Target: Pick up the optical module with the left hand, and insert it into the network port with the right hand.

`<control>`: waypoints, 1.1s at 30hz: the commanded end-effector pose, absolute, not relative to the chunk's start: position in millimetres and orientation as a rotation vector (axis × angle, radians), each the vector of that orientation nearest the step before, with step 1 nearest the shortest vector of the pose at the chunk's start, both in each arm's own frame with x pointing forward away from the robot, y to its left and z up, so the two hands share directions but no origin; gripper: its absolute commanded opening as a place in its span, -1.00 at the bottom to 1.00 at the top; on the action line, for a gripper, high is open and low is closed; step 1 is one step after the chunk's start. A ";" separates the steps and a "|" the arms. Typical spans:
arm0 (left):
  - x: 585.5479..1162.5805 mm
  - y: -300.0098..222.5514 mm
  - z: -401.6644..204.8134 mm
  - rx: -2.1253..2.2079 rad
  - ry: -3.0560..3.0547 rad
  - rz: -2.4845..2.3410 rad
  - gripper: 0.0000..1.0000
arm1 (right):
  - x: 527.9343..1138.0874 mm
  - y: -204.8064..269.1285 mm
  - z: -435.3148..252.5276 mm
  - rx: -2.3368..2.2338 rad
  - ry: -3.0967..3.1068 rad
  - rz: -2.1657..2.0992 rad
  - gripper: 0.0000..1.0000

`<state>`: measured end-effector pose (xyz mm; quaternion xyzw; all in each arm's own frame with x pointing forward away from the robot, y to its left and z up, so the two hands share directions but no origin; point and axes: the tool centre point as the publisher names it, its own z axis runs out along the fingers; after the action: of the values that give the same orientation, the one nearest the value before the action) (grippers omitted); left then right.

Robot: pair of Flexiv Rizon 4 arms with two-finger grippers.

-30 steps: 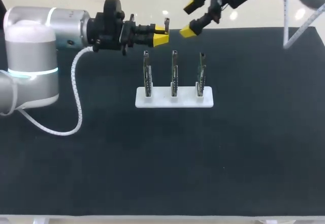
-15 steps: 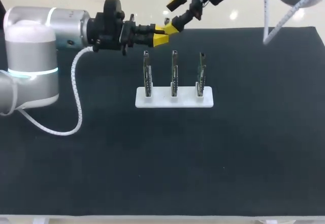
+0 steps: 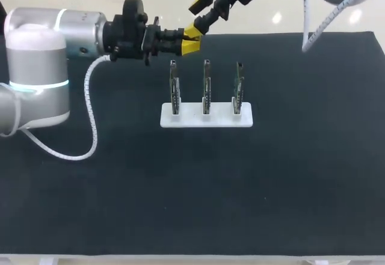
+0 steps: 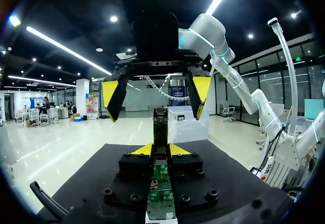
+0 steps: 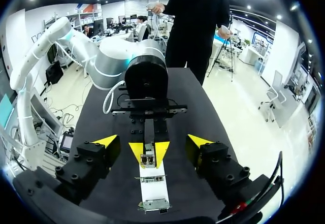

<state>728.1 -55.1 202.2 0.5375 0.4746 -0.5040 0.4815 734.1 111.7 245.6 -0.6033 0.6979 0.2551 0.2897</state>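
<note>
My left gripper is held level above the table's far edge, shut on the optical module, a slim dark bar. The module's metal end pokes out past the left gripper's yellow tips. My right gripper comes in from the far right and faces the left one. Its fingers stand open on either side of the module's end, clear of it. In the right wrist view the right gripper straddles that end. Three upright network port boards stand in a white rack.
The rack sits on the black mat just in front of and below both grippers. The left arm's white cable loops over the mat at the left.
My right gripper has swung left from the far right until its fingers flank the module's end. The left gripper and module have kept still.
</note>
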 end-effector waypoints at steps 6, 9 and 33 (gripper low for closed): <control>729.2 -55.2 202.0 1.312 1.157 -1.230 -1.00 | 727.5 106.3 242.7 -1.608 1.863 0.671 -0.07; 729.2 -55.2 202.0 1.312 1.157 -1.230 -1.00 | 727.5 105.4 242.0 -1.612 1.859 0.671 -0.12; 729.2 -55.2 202.0 1.312 1.157 -1.230 1.00 | 730.8 100.0 242.5 -1.630 1.858 0.681 -1.00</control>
<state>728.1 -55.1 202.3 0.5375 0.4745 -0.5041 0.4814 729.3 100.7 241.6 -0.6086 0.6957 0.2527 0.2859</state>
